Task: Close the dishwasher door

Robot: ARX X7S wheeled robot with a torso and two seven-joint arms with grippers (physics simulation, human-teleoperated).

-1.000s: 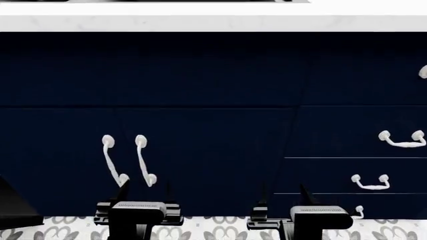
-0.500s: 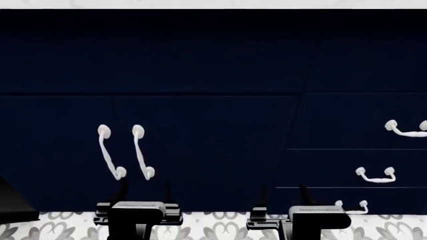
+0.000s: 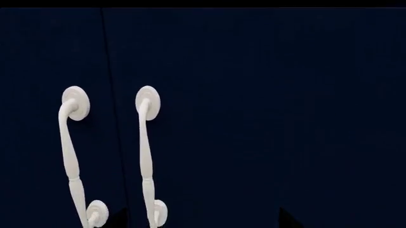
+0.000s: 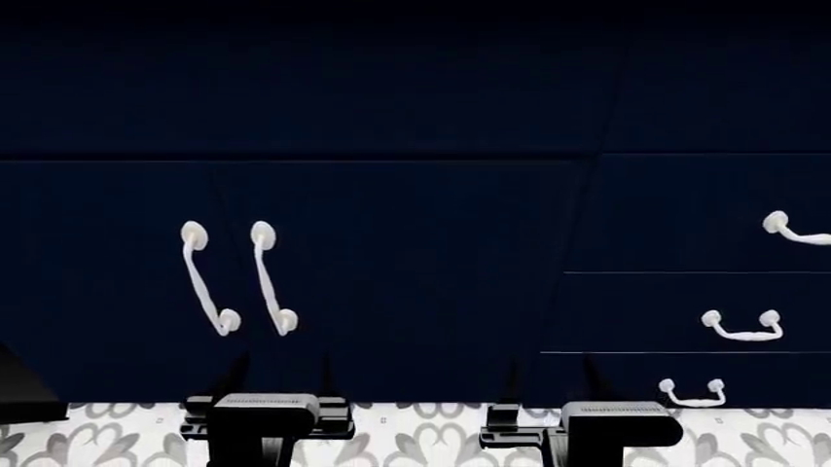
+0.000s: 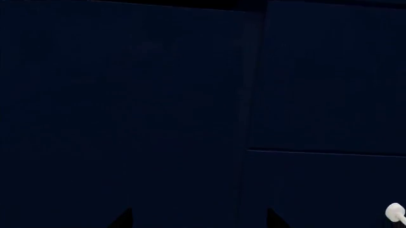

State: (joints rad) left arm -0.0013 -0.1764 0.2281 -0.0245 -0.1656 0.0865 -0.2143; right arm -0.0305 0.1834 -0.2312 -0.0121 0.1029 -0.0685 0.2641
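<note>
Black gripper housings are abt all we get of our hands rn. Left gripper (image 4: 279, 370) and right gripper (image 4: 552, 375) sit low in the head view, fingers showing as dark slivers against dark cabinets, so we can't tell how far open either one is. Neither seems to be holding anything, afaict.

Moving outward: left wrist cam looks straight at two white twisted handles (image 3: 108, 156) on the navy cabinet doors (image 4: 389, 272), close but not touching. Right wrist cam sees mostly plain navy panel plus a seam, w/ a bit of white handle at the edge. Further right are the navy drawers (image 4: 688, 311) w/ their own white pulls. Below all that, patterned floor tiles (image 4: 415, 443).

Dishwasher door (image 4: 23, 389): prob that black wedge at the far left edge of the head view, low, well off to our left. Barely in frame.

What could go wrong imo: we're squared up to the wrong thing. Push fwd from here and we just bump cabinet fronts or snag a handle. Swinging left blind could also clip the door's edge w/ the left arm.
</note>
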